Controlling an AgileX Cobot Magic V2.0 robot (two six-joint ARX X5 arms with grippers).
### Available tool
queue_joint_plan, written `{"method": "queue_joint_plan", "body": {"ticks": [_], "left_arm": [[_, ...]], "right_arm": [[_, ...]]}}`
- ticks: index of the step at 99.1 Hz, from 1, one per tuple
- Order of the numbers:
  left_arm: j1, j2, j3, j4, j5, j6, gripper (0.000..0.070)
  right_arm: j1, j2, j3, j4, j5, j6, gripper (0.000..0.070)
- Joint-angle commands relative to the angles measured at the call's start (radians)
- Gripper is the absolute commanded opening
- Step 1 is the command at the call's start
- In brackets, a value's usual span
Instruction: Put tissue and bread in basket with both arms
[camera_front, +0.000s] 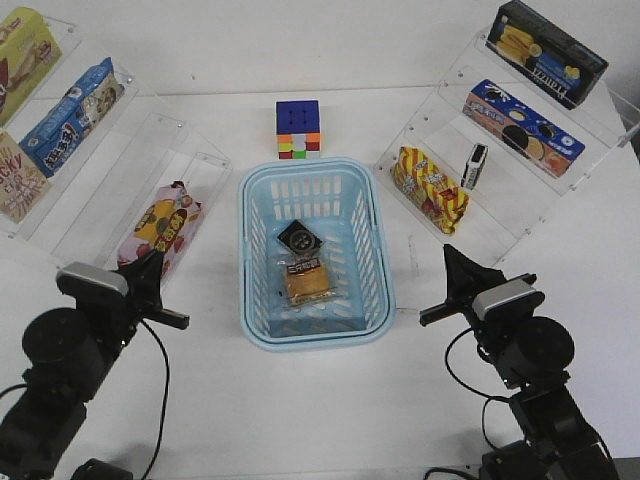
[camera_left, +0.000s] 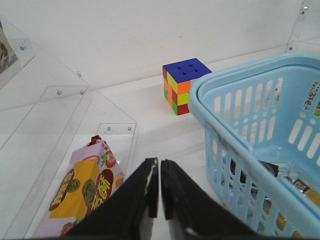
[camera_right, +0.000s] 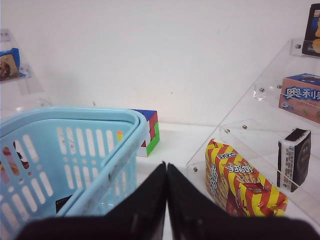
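Observation:
The light blue basket stands mid-table. The black tissue packet lies flat on its floor, with the wrapped bread slice just in front of it. My left gripper hovers left of the basket, shut and empty, its fingers pressed together in the left wrist view. My right gripper hovers right of the basket, shut and empty, as the right wrist view also shows. The basket wall fills part of both wrist views. The tissue shows dark through the slots.
A colour cube stands behind the basket. A strawberry-print packet lies on the left clear shelf beside my left gripper. A yellow-red striped packet and a small black-white packet sit on the right shelf. Boxes fill the upper shelves.

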Motion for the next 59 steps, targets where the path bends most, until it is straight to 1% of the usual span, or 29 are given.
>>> {"method": "queue_joint_plan", "body": {"ticks": [1,7,16,51,59], "left_arm": [[0.002,-0.029,-0.086,0.093,-0.002,-0.031,0.0001],[0.002,-0.047,-0.106,0.081,-0.002,-0.045,0.0001],[0.001,-0.058,-0.105,0.043,-0.001,-0.044,0.0001],[0.002,-0.098,-0.105,0.044,-0.002,-0.043,0.0001],[0.003,-0.113,-0.106,0.042,-0.014,-0.045,0.0001]], "right_arm": [[0.005,0.002,0.011,0.009,0.003,0.006,0.0001],[0.005,0.002,0.011,0.009,0.003,0.006,0.0001],[0.005,0.002,0.011,0.009,0.003,0.006,0.0001],[0.005,0.002,0.011,0.009,0.003,0.007,0.0],[0.005,0.002,0.011,0.009,0.003,0.006,0.0001]]}}
